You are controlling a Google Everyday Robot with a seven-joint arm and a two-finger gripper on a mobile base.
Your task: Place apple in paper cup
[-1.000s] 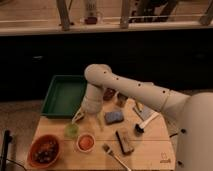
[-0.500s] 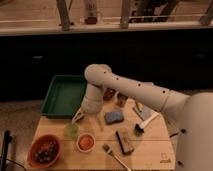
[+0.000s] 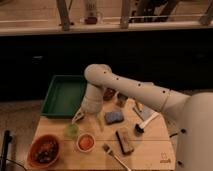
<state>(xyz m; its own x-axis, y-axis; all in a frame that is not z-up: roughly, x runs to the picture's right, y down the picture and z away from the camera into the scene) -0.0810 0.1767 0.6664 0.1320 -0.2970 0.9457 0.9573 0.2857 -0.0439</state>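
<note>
A small green apple (image 3: 71, 130) lies on the wooden table (image 3: 150, 150), left of centre. The paper cup (image 3: 85, 142), small and white-walled with orange-red inside its rim, stands just right of and in front of the apple. My gripper (image 3: 79, 118) hangs from the white arm (image 3: 130, 90), pointing down. It is just above and slightly behind the apple, close to it. I cannot tell whether it touches the apple.
An orange bowl (image 3: 45, 150) with dark contents stands at the front left. A green tray (image 3: 62, 95) sits at the back left. A blue sponge (image 3: 114, 117), a brush (image 3: 142, 125), a brown block (image 3: 125, 140), a fork (image 3: 114, 154) and small jars (image 3: 121, 98) lie to the right.
</note>
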